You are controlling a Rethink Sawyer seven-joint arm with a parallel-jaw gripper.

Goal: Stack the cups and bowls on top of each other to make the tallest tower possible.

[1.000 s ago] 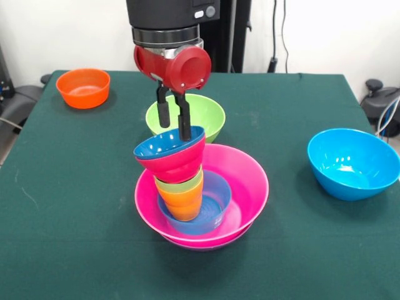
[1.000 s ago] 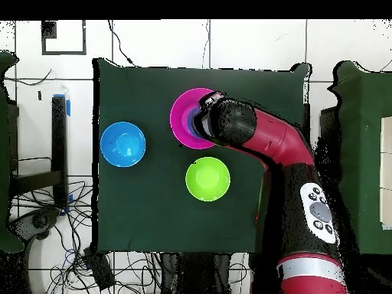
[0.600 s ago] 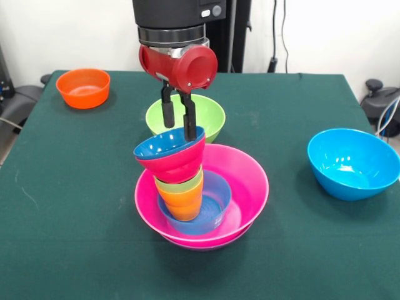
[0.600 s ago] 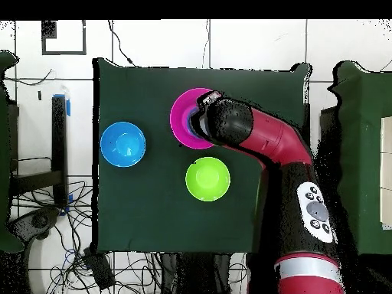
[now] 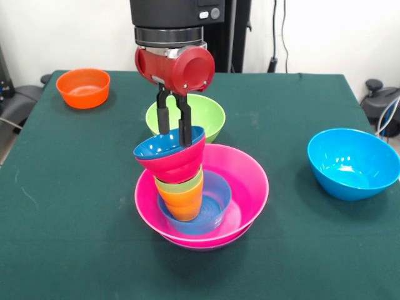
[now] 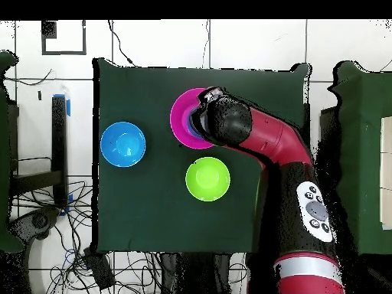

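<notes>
A tower (image 5: 181, 181) of glossy plastic cups and bowls rises from a wide pink bowl (image 5: 247, 187) near the middle of a bench draped in dark green cloth (image 5: 75, 206). A purple rim shows just under the pink bowl. Inside it sits a small light-blue bowl (image 5: 215, 203), then a ribbed orange cup (image 5: 182, 205), a light green cup (image 5: 181, 185), a small pink bowl (image 5: 176, 164) and a small dark-blue bowl (image 5: 164, 144) on top. The tower's long axis runs upward, and its top two bowls tilt, mouths turned up and leftward in the front view.

The black gripper (image 5: 173, 132) hangs from the red arm, its two fingers narrowly spread, one tip at the dark-blue bowl's rim.

Behind the tower stands a lime green bowl (image 5: 209, 112); well right, a sky-blue bowl (image 5: 353, 164); far left, an orange bowl (image 5: 83, 87). White walls and cables surround the bench.
</notes>
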